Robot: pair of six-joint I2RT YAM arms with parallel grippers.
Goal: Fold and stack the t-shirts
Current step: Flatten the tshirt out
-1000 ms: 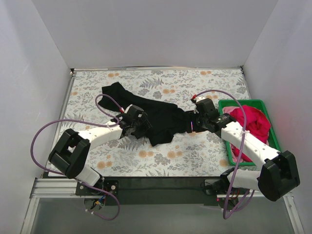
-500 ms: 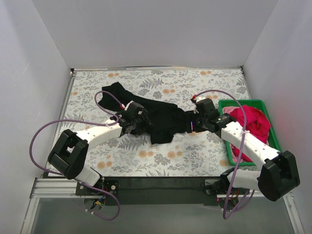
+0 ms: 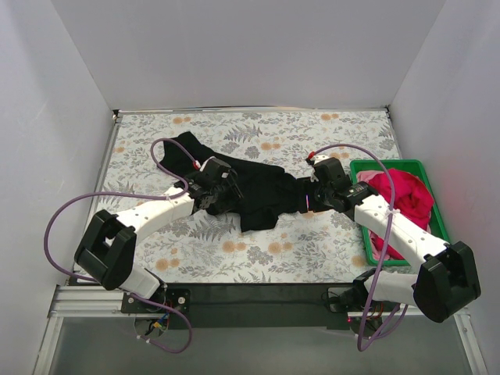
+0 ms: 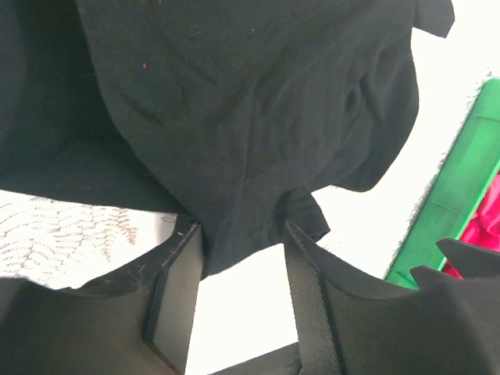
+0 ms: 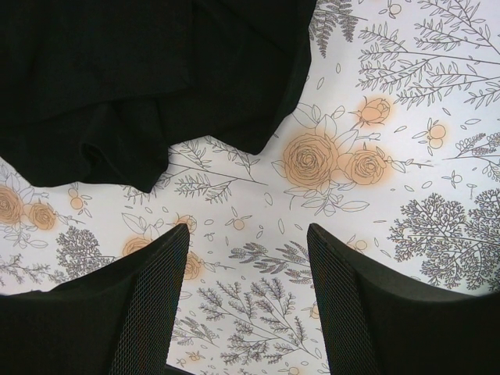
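A black t-shirt [image 3: 262, 183] lies crumpled across the middle of the floral table. My left gripper [image 3: 232, 195] is at its left side, jaws open; in the left wrist view [image 4: 238, 234] a hem of the black t-shirt [image 4: 250, 117] reaches in between the two fingertips. My right gripper [image 3: 308, 197] is at the shirt's right end, open and empty; the right wrist view [image 5: 246, 234] shows it over bare table with the black t-shirt's edge [image 5: 141, 78] just ahead. A pinkish-red t-shirt [image 3: 406, 195] lies bunched in the crate.
A green plastic crate [image 3: 391, 164] stands at the right edge of the table, and its corner shows in the left wrist view [image 4: 461, 180]. White walls close in the table on three sides. Purple cables loop off both arms.
My left gripper has risen a little over the shirt's left part. The right arm and the shirt's right end have not moved.
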